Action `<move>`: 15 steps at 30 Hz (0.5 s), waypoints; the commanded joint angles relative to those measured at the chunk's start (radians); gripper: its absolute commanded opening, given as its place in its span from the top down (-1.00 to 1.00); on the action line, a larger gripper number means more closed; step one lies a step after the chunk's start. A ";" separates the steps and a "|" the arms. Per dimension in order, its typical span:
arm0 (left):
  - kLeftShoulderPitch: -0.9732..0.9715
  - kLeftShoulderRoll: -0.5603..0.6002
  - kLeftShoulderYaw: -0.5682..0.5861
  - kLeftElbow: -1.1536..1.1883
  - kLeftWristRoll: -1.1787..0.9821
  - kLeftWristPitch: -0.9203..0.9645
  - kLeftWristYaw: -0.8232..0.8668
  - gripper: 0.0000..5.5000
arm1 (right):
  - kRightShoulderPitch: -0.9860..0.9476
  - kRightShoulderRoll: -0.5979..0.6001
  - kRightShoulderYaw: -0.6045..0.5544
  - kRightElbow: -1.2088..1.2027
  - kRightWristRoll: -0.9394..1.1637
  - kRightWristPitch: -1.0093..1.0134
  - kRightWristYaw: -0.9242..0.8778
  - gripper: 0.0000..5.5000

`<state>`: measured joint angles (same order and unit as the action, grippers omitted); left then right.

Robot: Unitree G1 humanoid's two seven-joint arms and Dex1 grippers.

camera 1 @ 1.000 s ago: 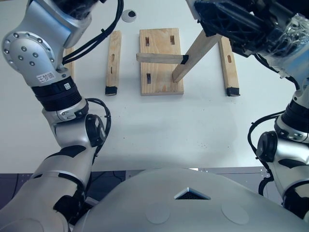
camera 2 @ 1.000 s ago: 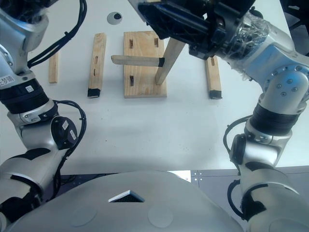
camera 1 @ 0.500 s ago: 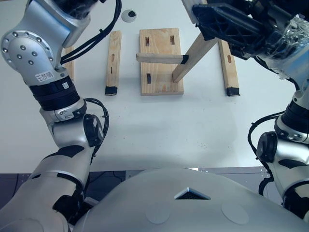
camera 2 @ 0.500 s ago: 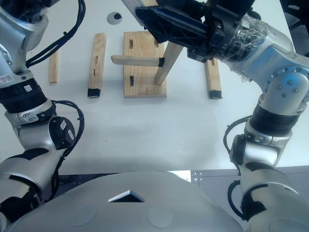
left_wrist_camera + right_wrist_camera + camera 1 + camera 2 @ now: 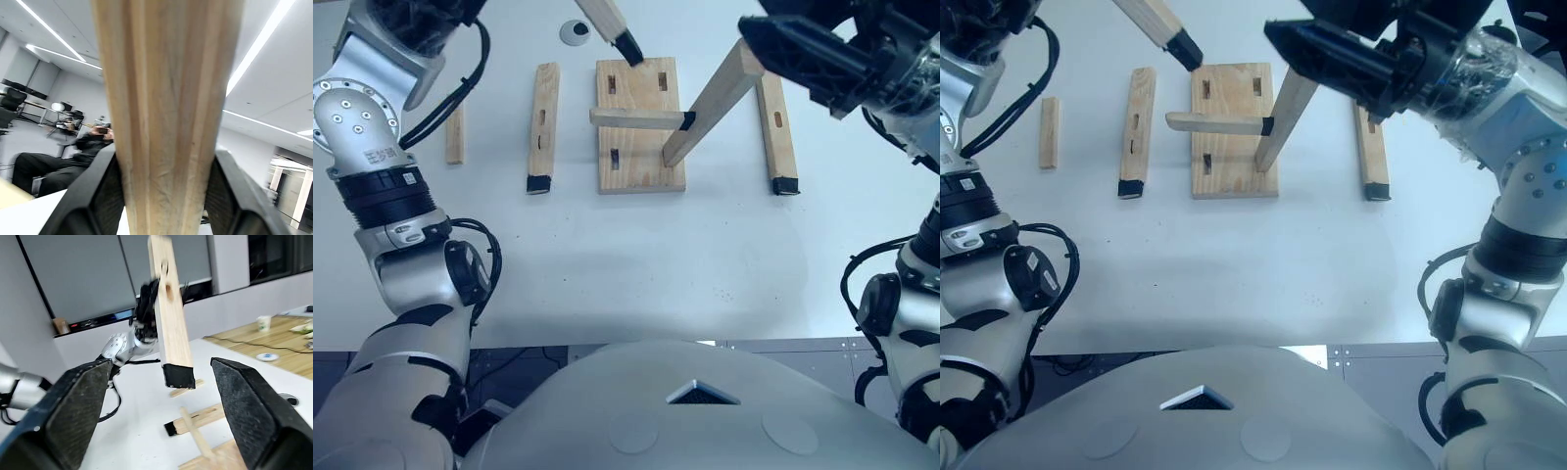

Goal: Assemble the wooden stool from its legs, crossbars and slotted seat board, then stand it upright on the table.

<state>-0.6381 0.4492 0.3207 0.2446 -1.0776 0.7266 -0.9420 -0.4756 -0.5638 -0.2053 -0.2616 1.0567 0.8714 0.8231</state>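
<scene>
Assembly is at an early stage. The seat board [image 5: 639, 127] lies flat on the table [image 5: 636, 255]. One leg [image 5: 710, 103] is seated in the board's near right slot and leans away toward my right side; one crossbar [image 5: 631, 118] projects from it over the board toward my left. My left gripper [image 5: 164, 196] is clamped on a second leg [image 5: 615, 24], held in the air with its black-capped end above the board's far left corner, apart from the wood. My right gripper [image 5: 159, 382] has its fingers spread wide with nothing between them; it hangs just beside the top of the seated leg. Remaining work, as I judge it: seat the held leg, fit the two loose legs, one [image 5: 543, 125] to the left of the board and one [image 5: 776, 122] to its right, add the short crossbar [image 5: 456, 132] lying farthest left, then turn the stool upright. The head views give the layout of all parts on the table, which neither wrist view supplies. The left wrist view confirms the grip: both fingers [image 5: 93, 196] press the sides of the held leg. The right wrist view confirms the wide opening of my right fingers and shows the held leg's slot and black cap.
</scene>
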 commanded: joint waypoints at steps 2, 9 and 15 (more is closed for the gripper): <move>-0.021 0.008 -0.052 0.246 0.199 -0.178 -0.127 0.26 | -0.022 -0.008 -0.025 0.047 -0.036 -0.042 -0.008 -0.35; 0.014 -0.060 -0.128 0.541 0.395 -0.351 -0.291 0.26 | -0.020 -0.001 -0.021 0.095 -0.083 -0.087 0.003 -0.35; 0.030 -0.077 -0.147 0.644 0.499 -0.429 -0.347 0.27 | -0.026 -0.001 -0.016 0.129 -0.109 -0.097 0.015 -0.35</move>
<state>-0.6105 0.3774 0.1876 0.8624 -0.6240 0.3116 -1.2810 -0.4865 -0.5614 -0.2259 -0.1381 0.9636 0.7862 0.8332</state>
